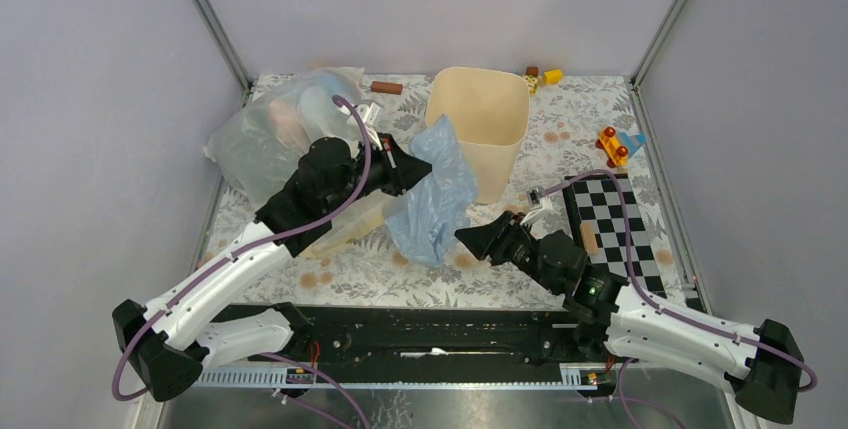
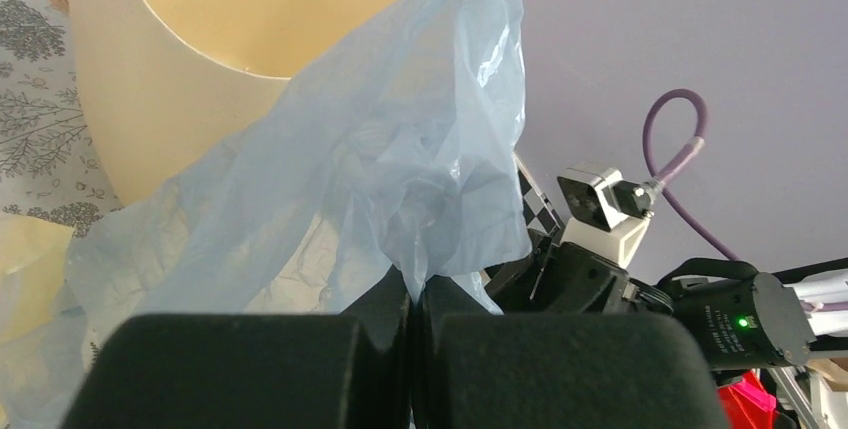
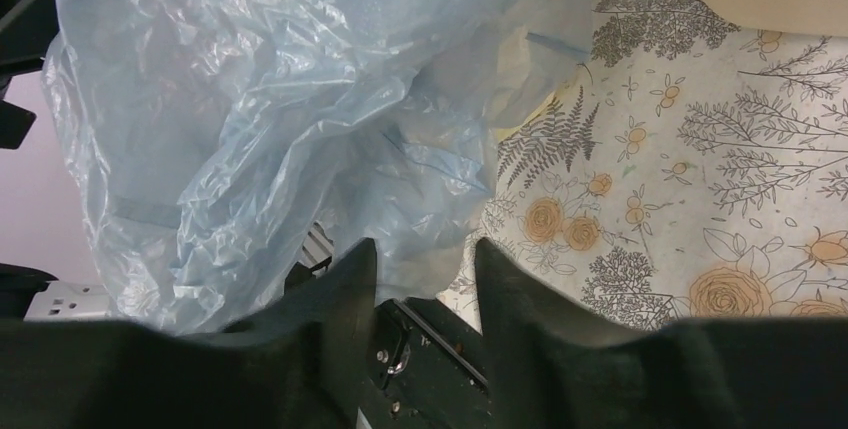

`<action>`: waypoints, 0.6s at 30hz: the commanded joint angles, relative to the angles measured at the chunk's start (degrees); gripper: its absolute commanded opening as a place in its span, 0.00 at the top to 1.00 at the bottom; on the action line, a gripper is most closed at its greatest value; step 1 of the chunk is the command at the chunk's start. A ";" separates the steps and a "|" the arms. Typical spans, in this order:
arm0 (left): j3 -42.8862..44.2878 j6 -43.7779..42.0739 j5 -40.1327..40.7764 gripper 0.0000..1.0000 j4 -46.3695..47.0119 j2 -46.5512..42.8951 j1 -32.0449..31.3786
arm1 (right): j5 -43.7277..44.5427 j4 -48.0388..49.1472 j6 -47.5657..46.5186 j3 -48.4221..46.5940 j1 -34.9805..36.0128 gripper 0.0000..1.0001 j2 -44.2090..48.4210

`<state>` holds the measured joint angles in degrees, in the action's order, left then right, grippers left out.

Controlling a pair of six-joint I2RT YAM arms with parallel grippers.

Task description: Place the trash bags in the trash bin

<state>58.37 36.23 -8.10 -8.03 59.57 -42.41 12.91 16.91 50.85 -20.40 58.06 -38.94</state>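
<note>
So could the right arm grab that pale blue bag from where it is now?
Probably yes. The right gripper sits at the lower edge of the pale blue trash bag, jaws apart, nothing in the way. The left gripper pinches the bag higher up, holding it beside the trash bin.

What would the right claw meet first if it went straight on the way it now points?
Most likely the pale blue trash bag, which hangs from the shut left claw directly ahead of the right claw. Depth is unclear, but nothing else seems between.
</note>
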 commanded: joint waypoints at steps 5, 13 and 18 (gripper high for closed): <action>1.13 0.55 0.20 1.00 0.09 -2.41 1.00 | 1.36 3.64 3.62 -2.82 -0.14 1.00 -2.54; 4.48 -0.67 17.50 1.00 -16.34 -6.10 9.52 | 16.72 -21.78 3.05 -6.73 -0.14 1.00 1.42; -0.06 -0.32 20.51 1.00 -19.11 -8.13 16.84 | 24.71 -30.45 2.63 -9.06 -0.14 1.00 4.25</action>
<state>60.18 36.32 6.76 -23.73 53.39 -30.13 27.11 -3.49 53.78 -25.89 58.06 -36.80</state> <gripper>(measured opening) 0.003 0.014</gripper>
